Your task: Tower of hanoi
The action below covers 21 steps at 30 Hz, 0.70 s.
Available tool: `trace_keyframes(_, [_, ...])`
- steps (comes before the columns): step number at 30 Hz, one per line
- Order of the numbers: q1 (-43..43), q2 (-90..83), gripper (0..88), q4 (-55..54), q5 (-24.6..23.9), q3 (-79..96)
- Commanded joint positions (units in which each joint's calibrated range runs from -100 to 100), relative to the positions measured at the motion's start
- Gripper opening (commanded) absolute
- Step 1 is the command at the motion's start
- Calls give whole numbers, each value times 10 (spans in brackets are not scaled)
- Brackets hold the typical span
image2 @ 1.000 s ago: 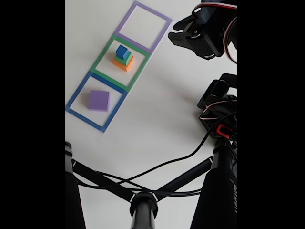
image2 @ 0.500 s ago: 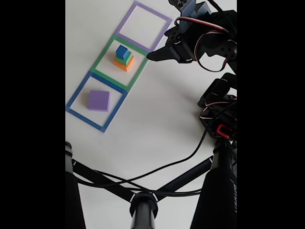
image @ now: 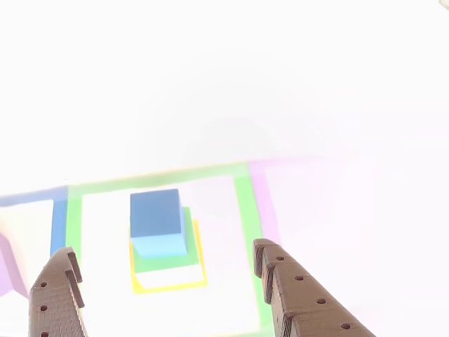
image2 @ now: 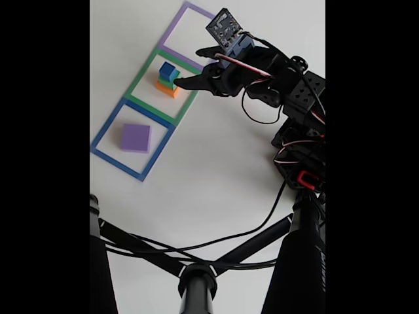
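Note:
A small blue cube (image2: 167,70) tops a stack with a green block (image2: 174,80) and an orange block (image2: 168,89) under it, inside the green outline (image2: 141,82). The flat purple slab (image2: 135,138) lies alone in the blue outline (image2: 105,135). My gripper (image2: 188,67) is open and reaches in from the right, its tips just right of the stack and not touching it. In the other view the blue cube (image: 156,213) sits ahead between the spread brown fingers (image: 298,298) of the gripper (image: 163,249), with nothing held.
The purple outline (image2: 174,29) lies at the far end of the row. The arm's base and servos (image2: 300,157) stand at the right. Black stand legs (image2: 196,281) and a loose cable (image2: 229,229) cross the near part of the white table.
The arm has swung down and left from the upper right, bringing the open gripper over the green outline beside the stack. The blocks have not moved.

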Motion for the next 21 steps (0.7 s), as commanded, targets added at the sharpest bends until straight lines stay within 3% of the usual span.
trace_keyframes(1, [-13, 61, 286, -139, 4, 27])
trace_keyframes(13, [-29, 262, 282, -394, 4, 56])
trace_keyframes(21, [-35, 353, 280, -473, 4, 36])
